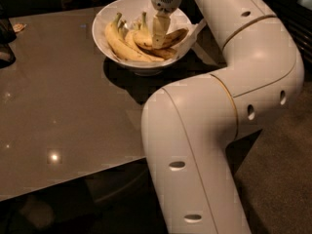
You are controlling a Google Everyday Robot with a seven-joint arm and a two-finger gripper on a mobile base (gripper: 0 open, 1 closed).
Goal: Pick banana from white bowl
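Note:
The white bowl [103, 19] stands at the far middle of the brown table [58, 96]. In it lie several bananas. The short ripe banana [171, 35] with a dark brown tip lies on the right side, across the longer paler bananas [121, 45] with greenish stems. My gripper [158, 39] reaches straight down from above into the bowl. Its tip is at the middle of the ripe banana, in contact or very nearly so. White paper [196, 29] sticks out over the bowl's right rim.
My own large white arm [204, 130] fills the right and front of the view, over the table's right edge. A dark object [5, 38] stands at the table's far left edge, with a small scrap [18, 27] beside it.

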